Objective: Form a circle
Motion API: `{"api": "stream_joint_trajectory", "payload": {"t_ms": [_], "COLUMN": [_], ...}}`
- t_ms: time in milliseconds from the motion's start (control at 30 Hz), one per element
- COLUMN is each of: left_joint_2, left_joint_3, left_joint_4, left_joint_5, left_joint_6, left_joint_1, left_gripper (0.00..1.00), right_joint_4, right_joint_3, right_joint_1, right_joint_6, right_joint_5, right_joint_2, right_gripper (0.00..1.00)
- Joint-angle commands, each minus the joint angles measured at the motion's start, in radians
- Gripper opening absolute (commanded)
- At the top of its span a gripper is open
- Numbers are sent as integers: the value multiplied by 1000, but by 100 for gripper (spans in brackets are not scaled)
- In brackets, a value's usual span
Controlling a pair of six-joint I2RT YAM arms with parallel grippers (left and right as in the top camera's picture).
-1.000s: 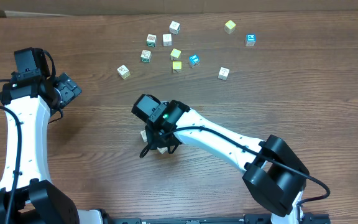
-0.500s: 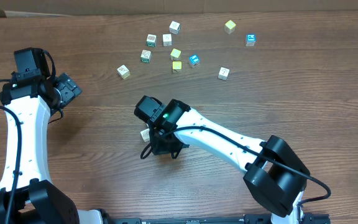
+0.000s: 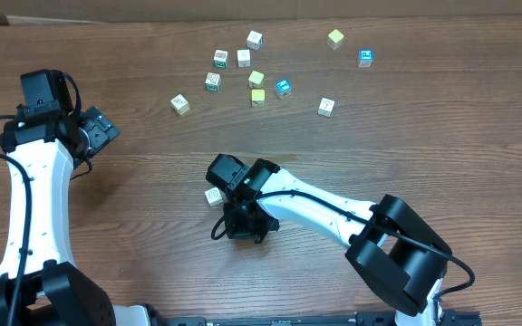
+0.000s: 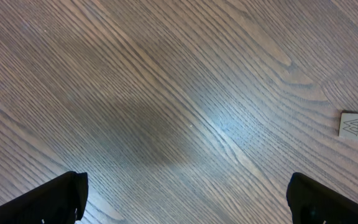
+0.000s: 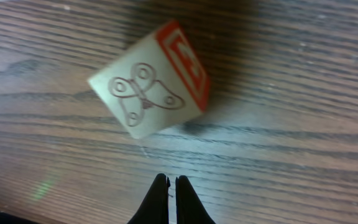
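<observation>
A: The right gripper point(image 5: 171, 198) is pinched together on nothing, just beside the butterfly cube point(image 5: 148, 84). A careless nudge could tumble it astray.

B: And the cubes well beyond that one lie scattered; the left gripper point(image 3: 102, 129) gapes wide.

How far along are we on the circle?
Nothing looks done: the cubes by the far edge lie scattered, no ring. In hand: the right hand is shut and empty near a butterfly-printed cube, apart from the rest. Still to do: gathering the cubes into a circle.

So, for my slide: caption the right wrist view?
Shut right hand, empty, near a cube with butterfly and red faces.
</observation>
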Motion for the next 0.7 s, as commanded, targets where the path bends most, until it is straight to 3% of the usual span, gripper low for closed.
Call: {"api": "stream_joint_trajectory", "payload": {"t_ms": [0, 667], "left_joint_2": [-9, -9], "left_joint_3": [11, 11], "left_joint_4": [2, 2], "left_joint_5": [-6, -6], "left_joint_6": [-13, -13], "left_joint_1": [-2, -2], "left_gripper": [100, 100], "right_joint_4": [21, 34], "right_joint_3": [-8, -8], "right_joint_1": [-5, -45], "right_joint_6": [10, 28], "right_joint_5": [-15, -77], "right_joint_2": [-25, 9], "right_gripper": [4, 4]}}
